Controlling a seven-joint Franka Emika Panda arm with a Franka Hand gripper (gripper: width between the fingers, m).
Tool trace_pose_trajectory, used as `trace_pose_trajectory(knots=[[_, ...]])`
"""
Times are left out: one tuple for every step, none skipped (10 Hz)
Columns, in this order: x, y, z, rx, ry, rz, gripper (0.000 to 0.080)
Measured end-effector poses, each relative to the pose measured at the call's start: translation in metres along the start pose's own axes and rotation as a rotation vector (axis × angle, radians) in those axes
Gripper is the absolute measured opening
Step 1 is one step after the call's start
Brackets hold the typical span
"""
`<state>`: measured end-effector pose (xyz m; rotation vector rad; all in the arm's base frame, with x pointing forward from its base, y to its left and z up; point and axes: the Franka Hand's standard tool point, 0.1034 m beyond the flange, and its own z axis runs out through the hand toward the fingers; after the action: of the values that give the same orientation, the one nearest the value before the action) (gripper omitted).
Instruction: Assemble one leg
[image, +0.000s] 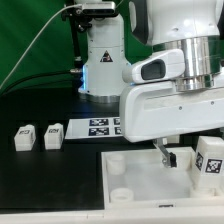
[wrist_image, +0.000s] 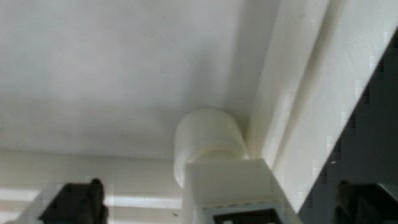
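My gripper (image: 168, 152) hangs over the right part of the large white panel (image: 130, 178). It is open. One white leg (image: 181, 158) with a tag on its face sits right by the fingers. In the wrist view the gripper (wrist_image: 219, 208) has that leg (wrist_image: 222, 165) between its dark fingertips (wrist_image: 75, 205), with a gap on each side, over the panel's surface (wrist_image: 125, 80). Another leg (image: 212, 160) stands at the exterior view's right edge. Two more legs (image: 22, 138) (image: 53, 133) stand on the black table at the exterior view's left.
The marker board (image: 100, 126) lies flat on the table behind the panel, in front of the arm's base (image: 103, 70). The panel has round corner sockets (image: 119, 172). The arm's white body covers the upper right of the exterior view.
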<state>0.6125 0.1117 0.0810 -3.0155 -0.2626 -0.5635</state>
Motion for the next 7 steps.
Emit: trace_pose_trajectory(knots=[[0.000,0.000,0.000,0.000,0.000,0.000,0.0649],[0.000,0.000,0.000,0.000,0.000,0.000,0.0649],[0.000,0.000,0.000,0.000,0.000,0.000,0.0649],[0.000,0.000,0.000,0.000,0.000,0.000,0.0649],[-0.027,-0.002,0.010,0.012,-0.132,0.002,0.0649],[-0.034,-0.004,0.010,0.019,-0.208,0.011,0.0649],[-0.034,-0.004,0.010,0.019,-0.208,0.011,0.0649]])
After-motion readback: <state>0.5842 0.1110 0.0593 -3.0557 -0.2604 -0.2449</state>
